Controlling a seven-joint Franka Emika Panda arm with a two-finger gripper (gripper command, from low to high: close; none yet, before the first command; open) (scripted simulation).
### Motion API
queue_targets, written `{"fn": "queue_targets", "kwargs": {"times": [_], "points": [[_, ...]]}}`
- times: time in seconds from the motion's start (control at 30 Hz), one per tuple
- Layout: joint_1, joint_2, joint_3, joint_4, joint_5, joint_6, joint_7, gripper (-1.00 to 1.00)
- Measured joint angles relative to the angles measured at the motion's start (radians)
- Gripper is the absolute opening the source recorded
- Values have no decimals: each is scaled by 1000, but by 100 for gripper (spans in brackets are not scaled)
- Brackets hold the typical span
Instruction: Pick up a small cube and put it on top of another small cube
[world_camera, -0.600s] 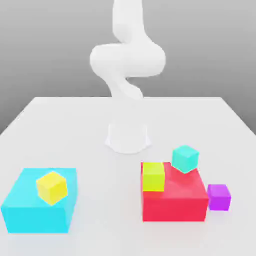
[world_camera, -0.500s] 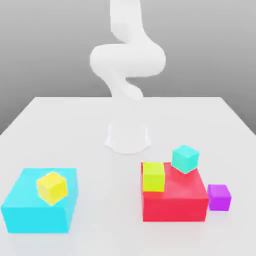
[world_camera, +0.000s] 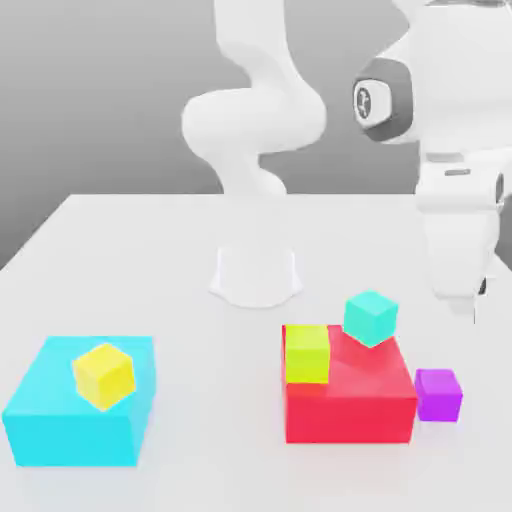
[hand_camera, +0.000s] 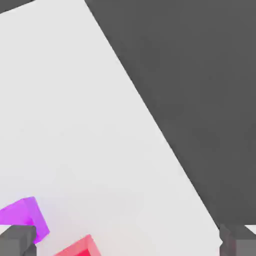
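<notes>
Biggest thing on the table (world_camera: 150, 260) is the arm, with its gripper (hand_camera: 128, 240) hanging at about 2 o'clock in the exterior view, fingers spread wide with nothing between them.

Two big blocks: a cyan block (world_camera: 70, 425) at 8 o'clock and a red block (world_camera: 360, 395) at 5 o'clock.

Four small cubes: a yellow cube (world_camera: 104, 375) on the cyan block, a yellow-green cube (world_camera: 307, 353) and the teal cube (world_camera: 371, 317) on the red one, and the purple cube (world_camera: 438, 393) on the table just beside the red block.

My worry: that close neighbour could catch a finger coming down, shoving the purple cube or jolting the teal cube off its perch.
</notes>
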Motion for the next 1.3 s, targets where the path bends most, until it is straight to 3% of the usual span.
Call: {"fn": "queue_targets", "kwargs": {"times": [0.13,0.33,0.37,0.63,0.8,0.97,1.3], "points": [[57,144,24,-56,-79,80,-78,0],[101,362,-25,-34,-157,248,-51,0],[107,384,-32,-30,-161,266,-47,-100],[102,358,-25,-35,-158,244,-50,-100],[81,188,5,-67,-100,106,-92,-100],[-1,9,-44,-109,-37,-32,-108,-100],[-175,-350,-137,-196,-80,-303,-11,-100]]}}
